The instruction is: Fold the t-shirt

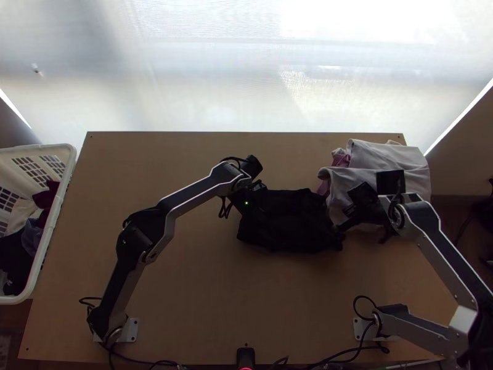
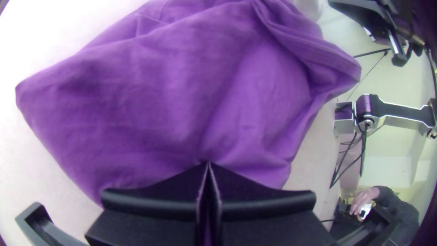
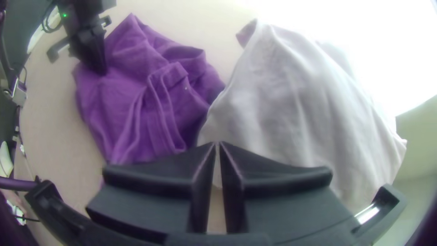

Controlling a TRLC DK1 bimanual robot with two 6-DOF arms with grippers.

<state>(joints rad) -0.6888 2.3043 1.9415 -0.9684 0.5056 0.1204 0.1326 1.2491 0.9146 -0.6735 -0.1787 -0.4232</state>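
Top view shows the dark t-shirt (image 1: 289, 231) bunched into a loose, uneven bundle around the middle of the light wooden worktop (image 1: 185, 302). In the right wrist view its layers lie crumpled over one another, with several raised folds and a doubled band running across them. The left wrist view shows a broader, smoother stretch of the same cloth, creased toward one corner.

The left gripper (image 1: 249, 211) is at the side of the bundle nearer the laundry basket. In the left wrist view this left gripper (image 2: 208, 165) has its two fingers together, and the right wrist view shows their tips against the cloth; I cannot tell whether a fold is pinched between them. The right gripper (image 1: 343, 227) is at the opposite side, near where the bundle meets the pale garment. Seen in the right wrist view, the right gripper (image 3: 217, 144) has its fingers closed up to a thin sliver, with no cloth visible in that sliver's grip.

Just beside the bundle, toward the worktop's far right corner, the pale garment (image 1: 382, 157) lies in a rumpled heap, and a mauve cloth (image 1: 341, 161) peeks out from its edge. Off the left side of the worktop stands the white laundry basket (image 1: 66, 161), holding a dark red cloth (image 1: 45, 197) among other clothes.
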